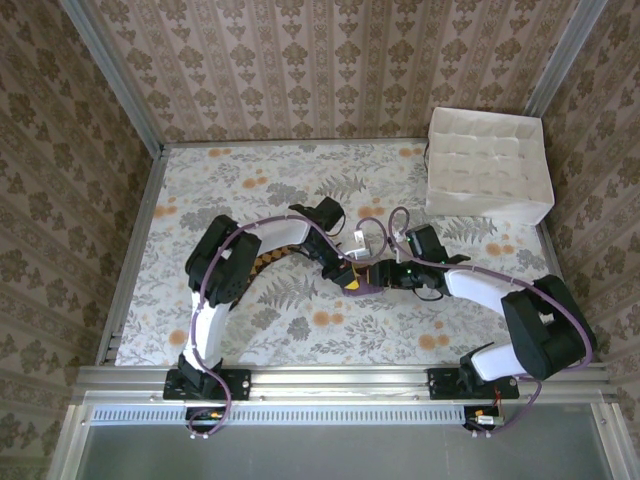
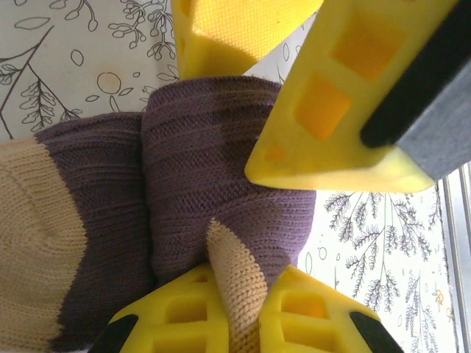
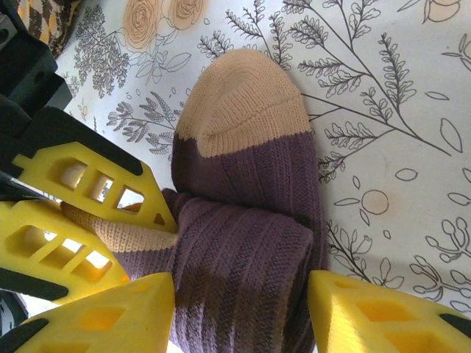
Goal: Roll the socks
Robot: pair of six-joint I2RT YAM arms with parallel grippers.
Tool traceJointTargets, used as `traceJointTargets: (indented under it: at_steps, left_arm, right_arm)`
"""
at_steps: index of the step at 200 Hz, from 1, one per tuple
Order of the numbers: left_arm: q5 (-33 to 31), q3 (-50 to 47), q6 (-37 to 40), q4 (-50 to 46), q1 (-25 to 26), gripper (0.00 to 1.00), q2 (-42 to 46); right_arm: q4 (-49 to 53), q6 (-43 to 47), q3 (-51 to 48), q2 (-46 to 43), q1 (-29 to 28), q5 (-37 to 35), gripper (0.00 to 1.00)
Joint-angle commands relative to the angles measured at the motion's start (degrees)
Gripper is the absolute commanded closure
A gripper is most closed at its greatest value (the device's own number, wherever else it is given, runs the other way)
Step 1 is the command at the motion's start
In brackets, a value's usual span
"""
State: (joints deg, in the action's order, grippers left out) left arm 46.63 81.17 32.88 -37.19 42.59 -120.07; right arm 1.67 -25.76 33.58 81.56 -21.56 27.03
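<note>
Right wrist cam has the purple sock (image 3: 250, 243) folded over on itself: chunky ribbed knit with a smoother tan toe cap, lying mid-table (image 3: 383, 147) on the floral print. My right gripper (image 3: 241, 283) has its yellow plastic fingers, the ones with the lattice cut-outs, spread either side of the fold, and as far as I can see it isn't squeezing anything. The left gripper (image 2: 239, 276) is pinched tight on a tan flap of the same sock. The brown diamond-check sock (image 3: 44, 15) sits just beside it, tucked partly under the left arm. Over in the far right corner there's a white box (image 1: 490, 208) split into a grid of small cells.
</note>
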Motion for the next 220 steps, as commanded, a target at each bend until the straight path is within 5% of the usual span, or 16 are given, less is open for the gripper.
traceJointTargets:
  at_steps: [1,72,177,220]
  left_arm:
    - [-6.4,-0.7,-2.2,-2.6,-0.1,1.00,-4.3]
    - [-13.0,-7.3,-2.9,8.0,0.4,0.79,1.5]
    - [-21.4,-29.8,9.2,34.2,3.4,0.60,25.1]
    - [-41.5,-42.8,14.0,56.5,11.6,0.52,33.3]
  right_arm:
    - [-0.6,-0.4,1.7,3.0,-0.4,0.1,0.49]
    - [10.3,-1.6,7.0,12.4,-1.5,-4.7,0.79]
    - [19.3,0.2,11.7,17.6,-1.5,-10.4,0.77]
    - [19.8,0.4,11.6,17.3,-1.5,-10.5,0.79]
